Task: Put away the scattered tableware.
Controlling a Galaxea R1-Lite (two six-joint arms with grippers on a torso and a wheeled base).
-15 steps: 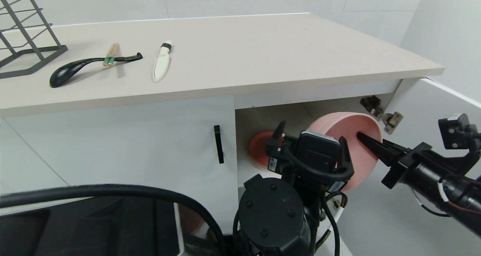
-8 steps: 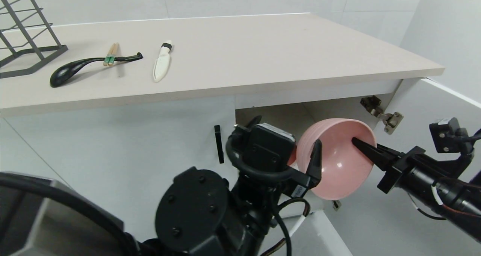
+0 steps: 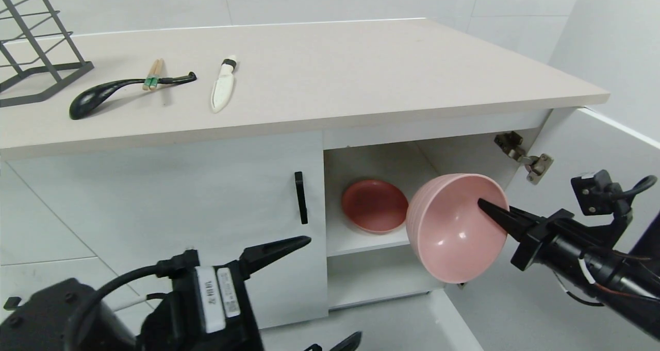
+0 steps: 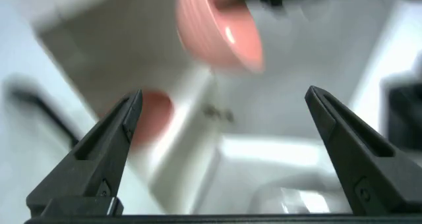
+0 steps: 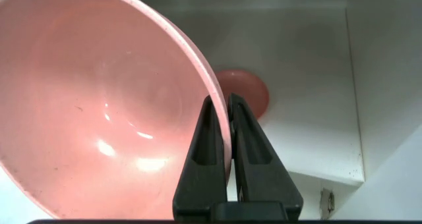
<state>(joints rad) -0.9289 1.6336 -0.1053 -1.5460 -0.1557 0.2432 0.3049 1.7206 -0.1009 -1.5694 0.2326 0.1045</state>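
The left gripper [image 3: 334,286] has drawn back out of the cabinet mouth and dropped low toward the robot's left. It now hangs in front of the closed door, its fingers spread wide with nothing between them, and the door handle [image 3: 300,197] stands just past the upper fingertip. Farther out, the right gripper [image 3: 484,206] has sunk a little with its load. Its arm reaches in from the robot's right at a shallow slant, and the fingers are pinched tight on the rim of the pink bowl [image 3: 454,232], one inside and one outside the wall. The bowl hangs tipped on its side, its hollow facing the robot, in front of the open compartment. Beyond those fingertips the red plate [image 3: 374,206] lies flat on the cabinet shelf [image 3: 356,240], apart from the bowl. Farthest off, the countertop [image 3: 361,78] bears a black ladle [image 3: 98,96], chopsticks [image 3: 152,74] touching its handle, a white knife [image 3: 223,85] and a wire rack [image 3: 31,47].
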